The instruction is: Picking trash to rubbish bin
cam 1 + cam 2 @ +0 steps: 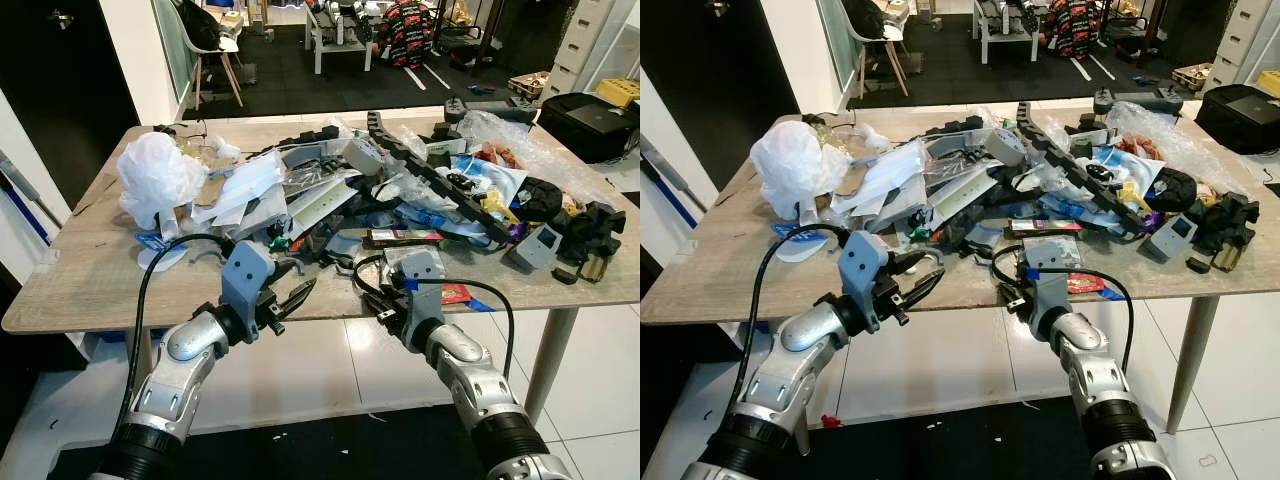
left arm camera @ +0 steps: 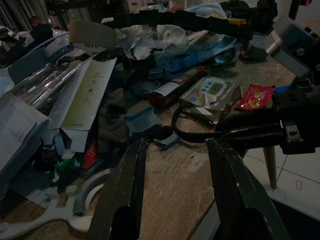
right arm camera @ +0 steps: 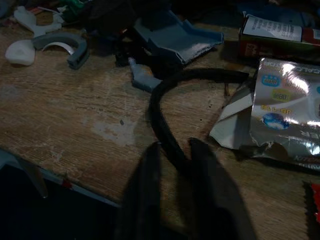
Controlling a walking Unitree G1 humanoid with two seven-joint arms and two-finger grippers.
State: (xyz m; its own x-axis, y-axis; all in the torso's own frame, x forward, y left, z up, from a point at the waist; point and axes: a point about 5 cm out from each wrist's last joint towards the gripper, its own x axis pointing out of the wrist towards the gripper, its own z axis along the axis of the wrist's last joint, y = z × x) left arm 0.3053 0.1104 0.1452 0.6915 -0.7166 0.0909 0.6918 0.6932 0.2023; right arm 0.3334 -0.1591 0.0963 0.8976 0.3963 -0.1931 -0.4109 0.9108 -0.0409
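A wooden table (image 1: 90,290) is heaped with trash: a white plastic bag (image 1: 155,175), torn paper and card packaging (image 1: 300,195), a silver foil pack (image 3: 280,110) and a red wrapper (image 1: 455,293). My left gripper (image 1: 303,275) hovers open at the front edge, pointing at the heap, with nothing between its fingers (image 2: 125,190). To its right, my right gripper (image 3: 175,146) rests low at the same edge. Its fingers are closed on a black cable loop (image 3: 160,120) that lies on the wood beside the foil pack.
A long black plastic part (image 1: 430,170) crosses the heap. Black and grey hardware (image 1: 560,235) sits at the table's right end. Behind the table are a black case (image 1: 590,120), a chair (image 1: 215,50) and dark open floor. White tiles lie under the table.
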